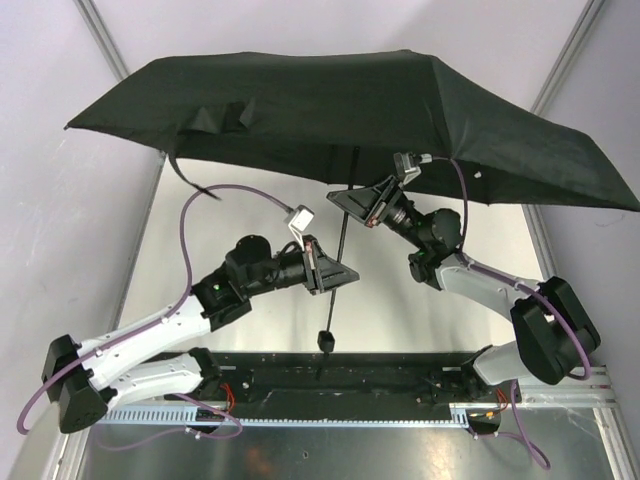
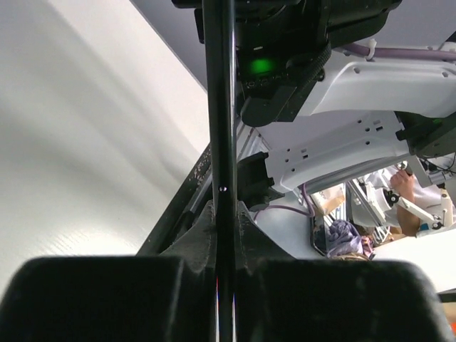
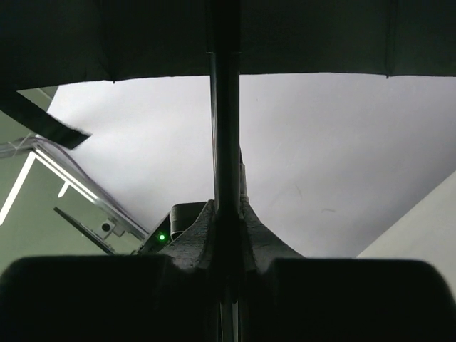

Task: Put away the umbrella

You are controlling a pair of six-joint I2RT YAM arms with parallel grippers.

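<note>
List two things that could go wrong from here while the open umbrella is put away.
Left tool and right tool both clamp the thin shaft; uneven pulls could bend it. The umbrella is spread wider than the table, so swinging it might snag a side post.

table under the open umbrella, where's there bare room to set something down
Bare table lies between left arm and right arm, right of the umbrella shaft, and between the left arm and the canopy. Crowded: the middle, where left hand and right hand grip the shaft.
</note>
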